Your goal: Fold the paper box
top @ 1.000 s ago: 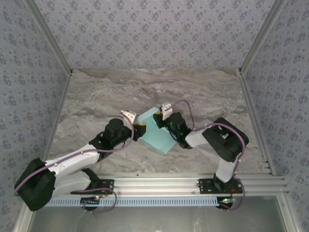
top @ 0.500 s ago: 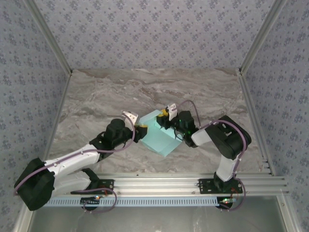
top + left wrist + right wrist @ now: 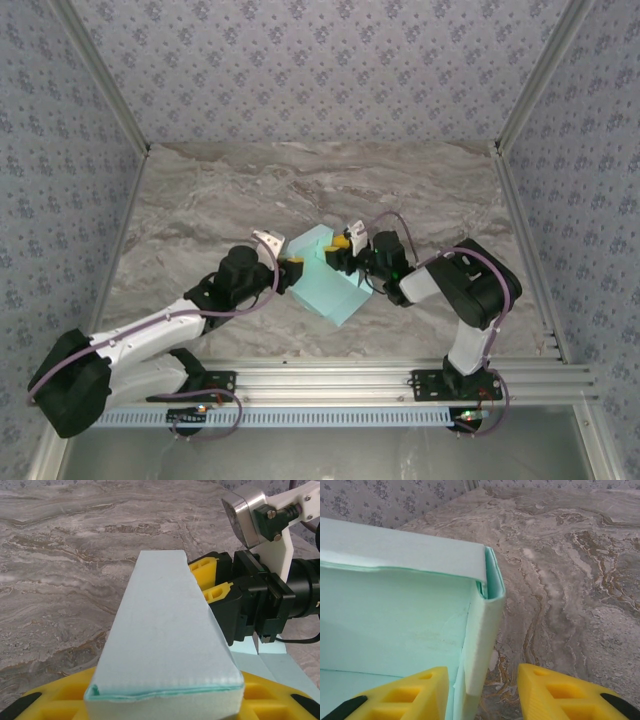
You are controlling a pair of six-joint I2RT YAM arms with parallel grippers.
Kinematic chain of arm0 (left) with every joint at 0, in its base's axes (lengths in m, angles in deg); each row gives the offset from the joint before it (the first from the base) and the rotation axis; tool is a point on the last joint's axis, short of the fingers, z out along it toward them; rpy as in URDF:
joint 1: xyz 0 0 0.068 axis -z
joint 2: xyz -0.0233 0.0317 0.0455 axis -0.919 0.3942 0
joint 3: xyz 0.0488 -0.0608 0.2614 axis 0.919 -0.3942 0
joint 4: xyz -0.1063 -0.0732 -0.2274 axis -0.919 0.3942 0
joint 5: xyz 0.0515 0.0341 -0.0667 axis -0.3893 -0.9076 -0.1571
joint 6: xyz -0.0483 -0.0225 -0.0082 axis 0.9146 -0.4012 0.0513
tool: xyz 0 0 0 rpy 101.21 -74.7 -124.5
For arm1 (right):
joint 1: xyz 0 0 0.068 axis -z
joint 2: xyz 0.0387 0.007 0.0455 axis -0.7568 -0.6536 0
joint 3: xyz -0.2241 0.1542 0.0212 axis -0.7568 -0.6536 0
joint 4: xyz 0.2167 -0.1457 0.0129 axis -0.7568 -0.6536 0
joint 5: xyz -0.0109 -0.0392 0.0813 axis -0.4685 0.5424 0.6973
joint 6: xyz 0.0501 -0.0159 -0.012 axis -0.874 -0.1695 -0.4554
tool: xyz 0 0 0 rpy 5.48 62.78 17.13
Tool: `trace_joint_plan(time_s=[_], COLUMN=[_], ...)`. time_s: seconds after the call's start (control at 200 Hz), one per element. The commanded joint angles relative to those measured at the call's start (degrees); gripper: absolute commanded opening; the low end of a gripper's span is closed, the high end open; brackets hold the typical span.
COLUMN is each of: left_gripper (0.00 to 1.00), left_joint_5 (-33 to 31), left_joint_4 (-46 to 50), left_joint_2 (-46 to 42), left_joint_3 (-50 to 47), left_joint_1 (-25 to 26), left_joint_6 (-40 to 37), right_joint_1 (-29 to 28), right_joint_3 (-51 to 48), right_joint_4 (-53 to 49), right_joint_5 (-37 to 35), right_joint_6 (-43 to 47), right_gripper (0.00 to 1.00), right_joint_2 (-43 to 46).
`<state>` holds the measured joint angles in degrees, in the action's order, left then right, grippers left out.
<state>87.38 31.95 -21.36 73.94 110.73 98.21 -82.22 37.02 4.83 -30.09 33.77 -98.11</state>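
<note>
Grey-veined marble table (image 3: 200, 200), floral-papered walls (image 3: 300, 60): left gripper (image 3: 290, 264) pinches the paper box (image 3: 328, 288) by its raised wall, right gripper (image 3: 482, 680) stands spread astride its corner.

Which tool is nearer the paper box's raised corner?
Right. The right tool straddles the paper box's side wall just short of that corner; the left tool sits at the opposite end of the adjoining folded wall.

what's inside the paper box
The paper box shows bare aqua floor and walls inside, plus one yellow finger of the right end effector, which straddles a wall. Floor beneath that finger is hidden from view.
</note>
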Motion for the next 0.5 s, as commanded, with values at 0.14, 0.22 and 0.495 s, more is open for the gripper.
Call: trace_joint_plan(time_s=[0.14,0.22,0.495], left_gripper=[0.33,0.33,0.34], left_joint_5=[2.1,1.8,-1.2], left_joint_4=[-2.3,-2.8,-0.3], left_joint_2=[-1.4,-1.6,-3.2], left_joint_3=[1.7,1.6,1.3], left_joint_1=[0.2,0.2,0.1], left_joint_6=[3.7,4.7,2.4], right_joint_1=[-1.8,-2.0,-2.1], right_joint_3=[5.8,6.7,5.4], right_joint_4=[-1.5,-1.2,-4.7], right_joint_5=[-3.7,-4.4,-4.1], right_joint_6=[-0.2,-0.4,0.2], right_gripper=[0.4,0.39,0.41], right_joint_2=[-3.5,-4.6,-3.8])
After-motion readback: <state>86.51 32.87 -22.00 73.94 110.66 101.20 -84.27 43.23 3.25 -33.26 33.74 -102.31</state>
